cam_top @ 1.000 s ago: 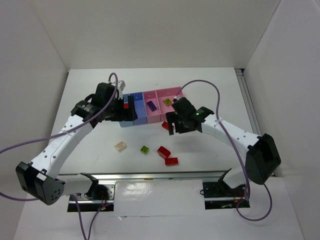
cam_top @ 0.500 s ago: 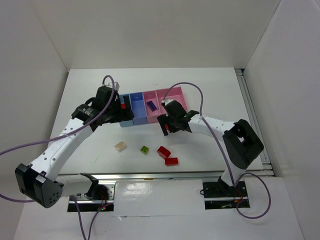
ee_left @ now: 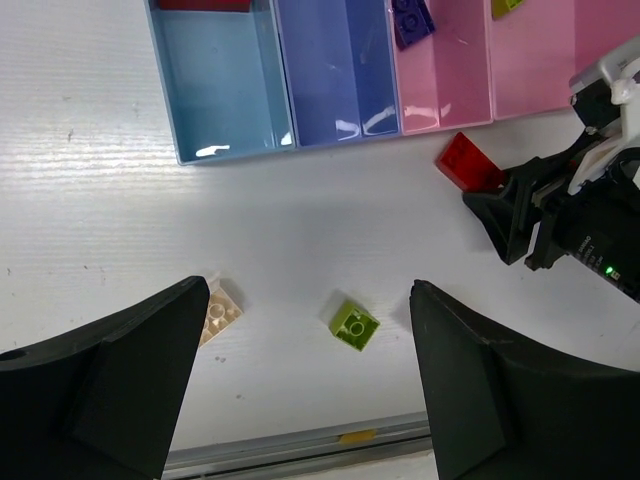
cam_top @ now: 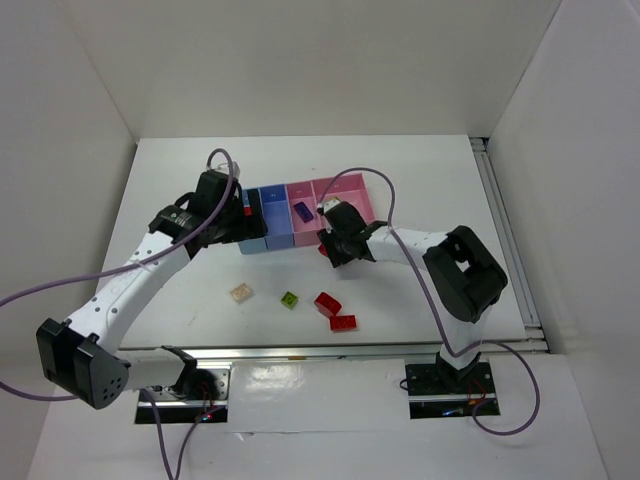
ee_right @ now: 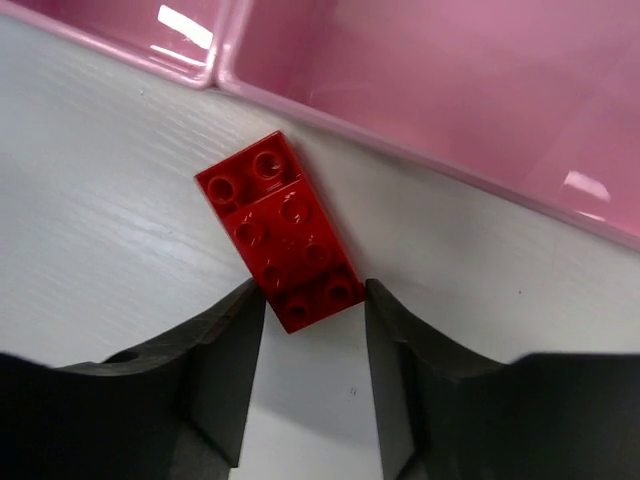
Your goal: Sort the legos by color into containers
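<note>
The containers stand as a joined row: light blue, darker blue, pink and wider pink. A dark purple lego lies in the pink bin. In front of the pink bins a red lego lies on the table. My right gripper is closing on its near end. My left gripper hangs open over the table in front of the blue bins. Below it lie a lime green lego and a cream lego.
Two more red legos lie near the table's front edge, right of the green one. A red piece shows at the far end of the light blue bin. White walls close in the table. Purple cables loop over both arms.
My right gripper has swung left and down onto the red lego in front of the pink bins and is closing on it. My left gripper has hardly moved.
</note>
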`<action>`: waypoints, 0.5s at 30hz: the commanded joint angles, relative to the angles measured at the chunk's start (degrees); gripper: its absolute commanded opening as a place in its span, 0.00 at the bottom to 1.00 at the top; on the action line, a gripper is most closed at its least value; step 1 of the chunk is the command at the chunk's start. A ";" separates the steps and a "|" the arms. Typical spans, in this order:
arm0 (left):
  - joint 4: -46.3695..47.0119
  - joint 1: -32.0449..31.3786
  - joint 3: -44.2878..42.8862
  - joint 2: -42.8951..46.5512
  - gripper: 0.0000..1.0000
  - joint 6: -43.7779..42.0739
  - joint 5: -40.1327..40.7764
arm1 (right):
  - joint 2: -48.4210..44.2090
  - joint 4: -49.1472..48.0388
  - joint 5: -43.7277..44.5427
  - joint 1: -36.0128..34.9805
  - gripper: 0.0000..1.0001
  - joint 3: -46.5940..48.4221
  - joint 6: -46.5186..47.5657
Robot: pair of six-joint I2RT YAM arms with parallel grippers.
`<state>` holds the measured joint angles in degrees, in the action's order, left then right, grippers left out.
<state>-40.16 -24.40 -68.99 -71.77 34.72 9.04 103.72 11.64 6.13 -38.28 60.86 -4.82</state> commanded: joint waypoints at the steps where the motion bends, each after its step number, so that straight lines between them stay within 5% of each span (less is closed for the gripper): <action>1: 2.28 0.93 -1.23 0.05 0.93 0.26 -0.51 | 0.43 -2.76 -1.56 0.23 0.47 1.63 0.16; 8: 2.81 0.94 -2.54 -0.48 0.93 -1.32 0.62 | -8.00 1.19 1.07 -0.92 0.31 -1.44 -0.89; 15: 2.81 1.46 -3.61 -1.53 0.93 -2.38 0.63 | -14.59 7.16 2.92 -4.68 0.31 -0.31 -2.48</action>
<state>-38.76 -23.35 -70.19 -72.99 33.91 8.93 92.47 15.55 7.29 -40.45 59.40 -6.20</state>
